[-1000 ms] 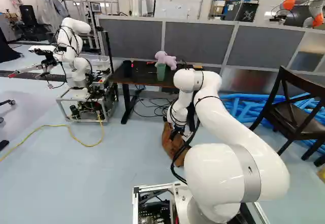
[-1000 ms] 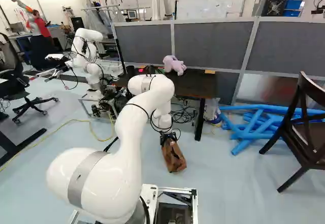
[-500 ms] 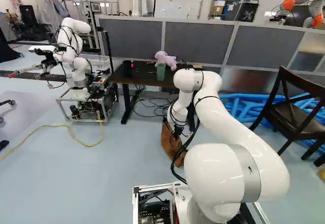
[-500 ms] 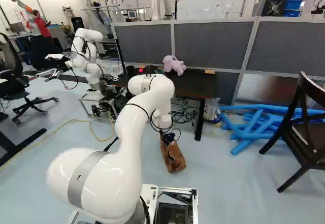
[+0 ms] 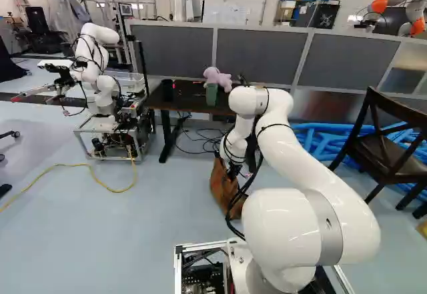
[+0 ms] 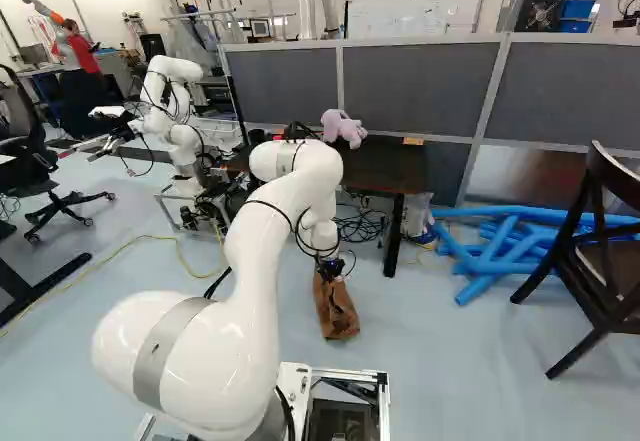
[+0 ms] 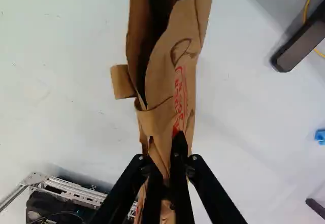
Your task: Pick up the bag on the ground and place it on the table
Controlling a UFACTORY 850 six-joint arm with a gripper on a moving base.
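A: How far are you, if you look from left to right in the left base view?

B: First you meet the table (image 5: 190, 99), with the green cup (image 5: 211, 95) and the toy (image 5: 217, 78) upon it. The bag is not there, so the placing is what you have left. Next, in front of the table and lower than its top, you find the bag (image 6: 337, 311). Your gripper (image 7: 165, 150) is clamped on its upper paper edge, so I judge the grasp is done. Whether its foot touches the ground (image 5: 167, 204), I cannot tell you. The chair (image 5: 390, 157) is right of the table.

A: And which way does your bag point?

B: Its mouth opens upward, to your gripper. Its long axis is almost upright, the foot leaning a little to the right, away from the table's left end. I think you must raise it above the table top first.
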